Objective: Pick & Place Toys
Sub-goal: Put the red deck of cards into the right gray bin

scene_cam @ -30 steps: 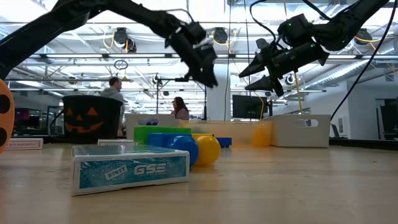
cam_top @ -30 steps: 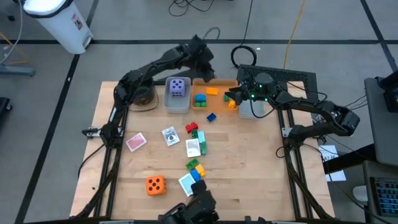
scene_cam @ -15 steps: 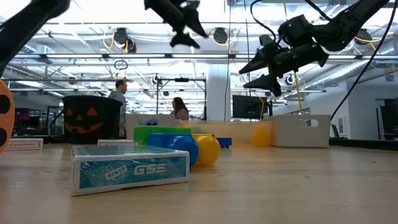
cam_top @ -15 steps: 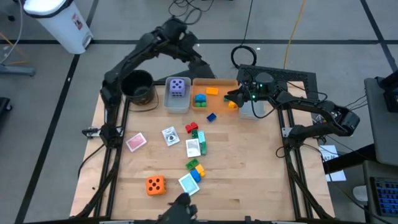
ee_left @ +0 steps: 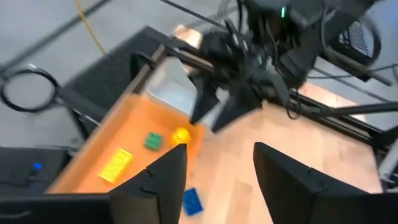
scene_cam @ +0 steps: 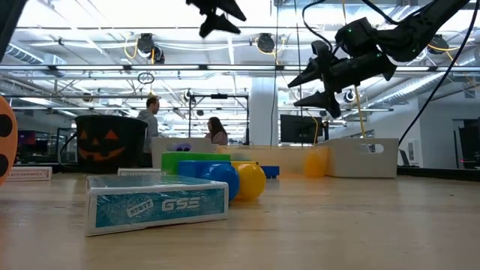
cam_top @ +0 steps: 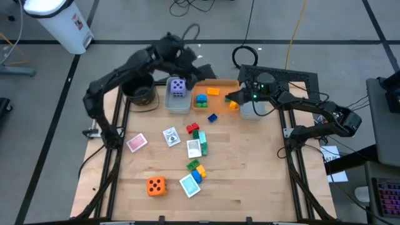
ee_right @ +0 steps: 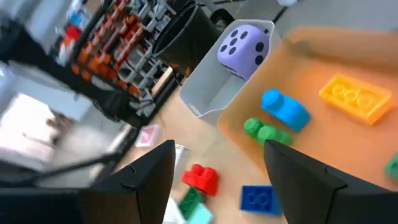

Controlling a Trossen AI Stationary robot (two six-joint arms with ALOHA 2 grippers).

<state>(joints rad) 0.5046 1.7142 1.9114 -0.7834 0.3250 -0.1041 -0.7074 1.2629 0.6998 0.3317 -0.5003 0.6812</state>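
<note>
Two claws hang over the far end of the wooden tabletop (cam_top: 250,175), both empty with fingers parted. Landmark: the orange rectangular plastic bin (cam_top: 209,94). The left claw (cam_top: 199,70) hovers at its far edge, beside the grey bin (cam_top: 169,103) holding the purple dotted die (cam_top: 179,87); the right claw (cam_top: 230,98) sits at its right end. The nearest loose toy, a small blue plastic brick (cam_top: 212,117), lies just outside the bin's near edge, probably closer to the right claw.
</note>
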